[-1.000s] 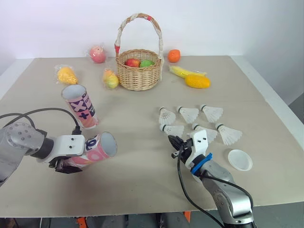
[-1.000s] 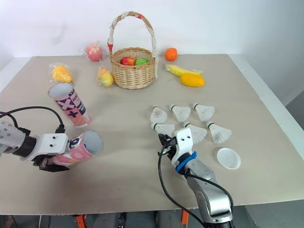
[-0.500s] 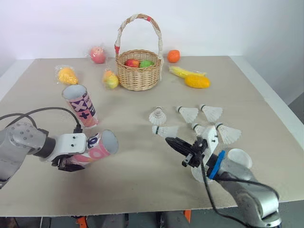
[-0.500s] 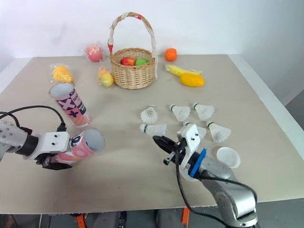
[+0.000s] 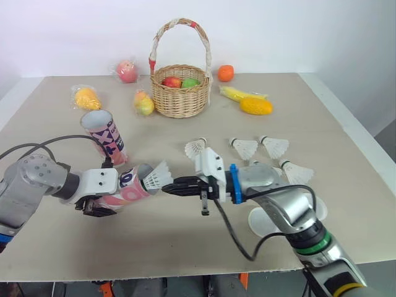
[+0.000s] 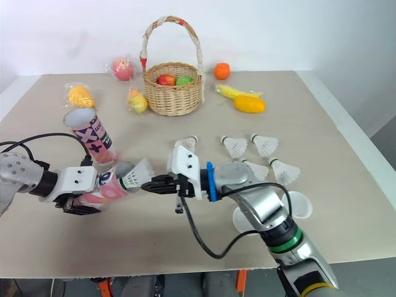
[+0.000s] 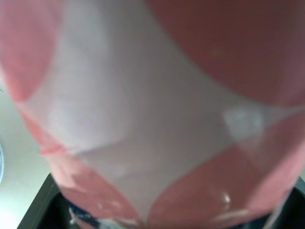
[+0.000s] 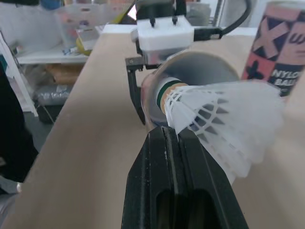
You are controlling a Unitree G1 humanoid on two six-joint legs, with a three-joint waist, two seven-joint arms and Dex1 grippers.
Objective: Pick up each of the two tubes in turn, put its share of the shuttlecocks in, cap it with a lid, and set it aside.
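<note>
My left gripper [image 5: 106,197] is shut on a pink patterned tube [image 5: 127,187], which lies nearly level with its open mouth [image 8: 200,64] facing right. My right gripper [image 5: 169,186] is shut on the feather skirt of a white shuttlecock [image 5: 157,178]. That shuttlecock's cork [image 8: 167,93] sits right at the tube's mouth. A second tube [image 5: 105,137] with cross marks stands tilted behind the held one. Several more shuttlecocks [image 5: 245,148] lie on the table behind my right arm. A white lid [image 6: 298,204] rests near my right forearm.
A wicker basket [image 5: 181,93] of fruit stands at the back centre. Loose fruit lies around it: an apple [image 5: 127,71], an orange [image 5: 226,73], yellow pieces [image 5: 256,106] and bagged fruit [image 5: 87,98]. The table's front edge [image 5: 185,267] runs close below both arms.
My right gripper has lifted one shuttlecock out of the group and swung it left to the pink tube's mouth. The left gripper has kept its hold on the tube.
</note>
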